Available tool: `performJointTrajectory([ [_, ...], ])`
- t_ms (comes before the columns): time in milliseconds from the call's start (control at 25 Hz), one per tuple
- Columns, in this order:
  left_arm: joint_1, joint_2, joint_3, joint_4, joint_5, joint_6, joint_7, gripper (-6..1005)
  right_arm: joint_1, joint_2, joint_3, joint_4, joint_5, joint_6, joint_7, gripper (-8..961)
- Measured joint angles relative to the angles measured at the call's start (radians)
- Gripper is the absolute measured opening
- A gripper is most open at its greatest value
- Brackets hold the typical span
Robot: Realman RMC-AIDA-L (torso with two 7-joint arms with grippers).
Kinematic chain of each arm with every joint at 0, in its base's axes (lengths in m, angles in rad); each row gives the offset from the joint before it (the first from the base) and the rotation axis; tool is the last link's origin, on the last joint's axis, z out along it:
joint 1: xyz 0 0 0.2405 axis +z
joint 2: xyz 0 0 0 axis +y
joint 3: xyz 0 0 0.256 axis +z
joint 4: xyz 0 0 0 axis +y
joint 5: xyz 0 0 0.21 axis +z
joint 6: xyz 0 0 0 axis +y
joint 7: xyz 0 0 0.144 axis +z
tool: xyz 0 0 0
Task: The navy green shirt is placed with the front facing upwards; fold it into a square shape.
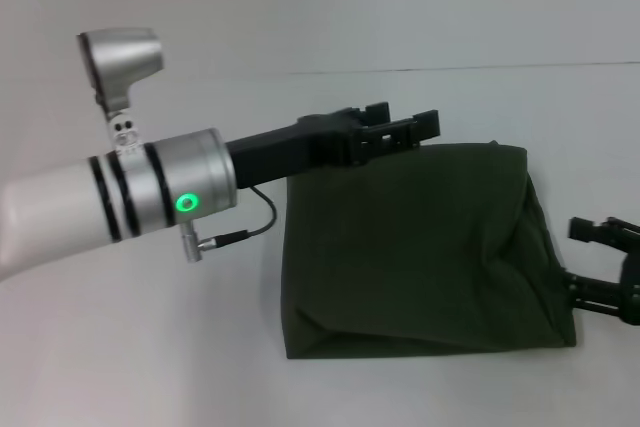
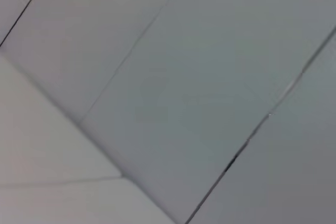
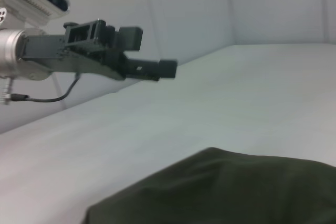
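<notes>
The navy green shirt point(image 1: 420, 252) lies on the white table as a folded, roughly square bundle with smooth cloth on top; no lettering shows. My left gripper point(image 1: 405, 125) reaches in from the left and hovers over the bundle's far left corner, open and holding nothing. The right wrist view shows the left gripper point(image 3: 152, 51) well above the table, with the shirt point(image 3: 226, 192) close below the camera. My right gripper point(image 1: 600, 262) sits beside the bundle's right edge, its fingers apart and off the cloth.
The white table point(image 1: 140, 347) runs out to the left and front of the shirt. A pale wall point(image 1: 400, 7) rises behind the table's far edge. The left wrist view shows only grey wall panels point(image 2: 184, 103).
</notes>
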Motion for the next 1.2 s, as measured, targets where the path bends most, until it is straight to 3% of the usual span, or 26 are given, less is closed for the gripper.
performJointTrajectory([
  [280,0.05,0.005,-0.114,-0.005,0.007,0.086,0.065,923,0.055,0.01,-0.087,0.043,0.001,0.007,0.007,865],
  [600,0.064,0.005,-0.124,-0.007,0.008,0.093,0.073,923,0.083,0.009,-0.209,0.128,0.0,0.062,0.036,864],
  [1200,0.057,0.002,-0.124,-0.009,0.009,0.087,0.089,923,0.042,0.004,-0.211,0.142,-0.024,0.248,0.107,862],
])
